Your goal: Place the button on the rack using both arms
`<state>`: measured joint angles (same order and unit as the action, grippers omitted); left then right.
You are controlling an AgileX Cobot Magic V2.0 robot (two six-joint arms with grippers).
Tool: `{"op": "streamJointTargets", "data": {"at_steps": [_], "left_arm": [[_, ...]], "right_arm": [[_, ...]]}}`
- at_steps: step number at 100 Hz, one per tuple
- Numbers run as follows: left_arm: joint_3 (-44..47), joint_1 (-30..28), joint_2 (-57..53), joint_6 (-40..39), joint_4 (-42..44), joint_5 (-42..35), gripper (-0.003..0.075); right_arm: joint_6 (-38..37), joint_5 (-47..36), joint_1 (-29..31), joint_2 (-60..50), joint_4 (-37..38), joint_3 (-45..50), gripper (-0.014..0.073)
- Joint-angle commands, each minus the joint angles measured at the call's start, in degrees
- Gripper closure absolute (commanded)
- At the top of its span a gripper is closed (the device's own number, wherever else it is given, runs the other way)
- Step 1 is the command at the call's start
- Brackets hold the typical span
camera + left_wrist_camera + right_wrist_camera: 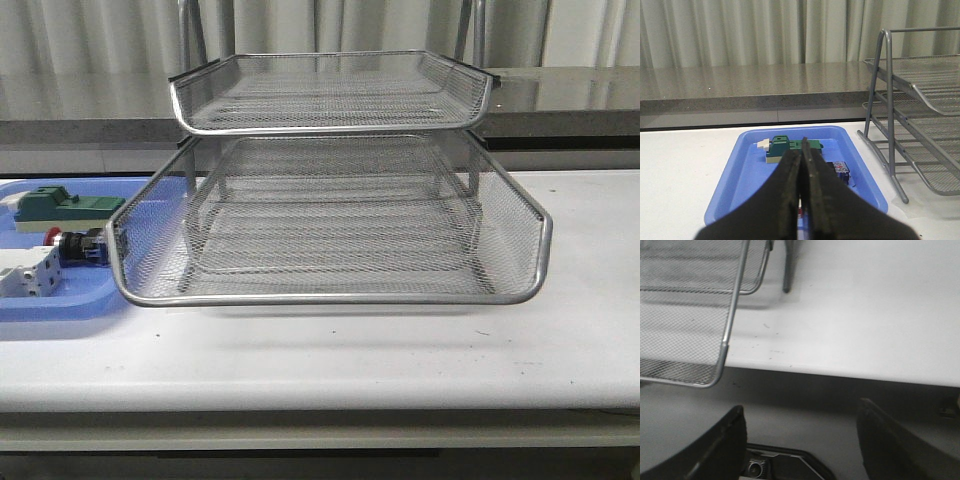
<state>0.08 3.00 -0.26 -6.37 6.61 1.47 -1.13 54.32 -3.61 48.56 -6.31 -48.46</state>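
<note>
The button (78,246), with red cap, black body and blue rear block, lies in the blue plastic tray (70,303) at the left, between a green block and a white terminal block. The silver wire-mesh rack (330,215) stands mid-table, its middle tray slid out forward. Neither arm shows in the front view. In the left wrist view my left gripper (802,152) is shut and empty, above the near end of the blue tray (747,170); the button's blue block (841,170) shows just beside the fingers. My right gripper (800,412) is open and empty, above table height out past the table's front edge, near the rack's tray corner (715,365).
The green block (60,206) and the white terminal block (28,273) lie in the blue tray beside the button. The rack's thin legs (885,110) stand right of the blue tray. A grey counter and curtains run behind the table.
</note>
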Motion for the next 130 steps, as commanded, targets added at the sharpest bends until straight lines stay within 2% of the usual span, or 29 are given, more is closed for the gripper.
{"op": "streamJointTargets", "data": {"at_steps": [1, 10, 17, 51, 130], "left_arm": [[2.6, -0.2, -1.8, -0.4, -0.4, -4.6, 0.0740], [2.6, -0.2, -1.8, -0.4, -0.4, -4.6, 0.0740], [2.6, -0.2, -1.8, -0.4, -0.4, -4.6, 0.0740], [2.6, -0.2, -1.8, -0.4, -0.4, -4.6, 0.0740], [2.6, -0.2, -1.8, -0.4, -0.4, -4.6, 0.0740]], "right_arm": [[-1.3, -1.2, 0.1, -3.5, 3.2, -2.1, 0.0109], [-1.3, -0.1, 0.1, -5.9, 4.0, -2.1, 0.0123], [-1.4, 1.1, 0.1, -7.7, 5.0, -2.1, 0.0181], [-1.4, 2.2, 0.1, -11.0, 5.6, -2.1, 0.0671], [-1.4, 2.2, 0.1, -11.0, 5.6, -2.1, 0.0664]]}}
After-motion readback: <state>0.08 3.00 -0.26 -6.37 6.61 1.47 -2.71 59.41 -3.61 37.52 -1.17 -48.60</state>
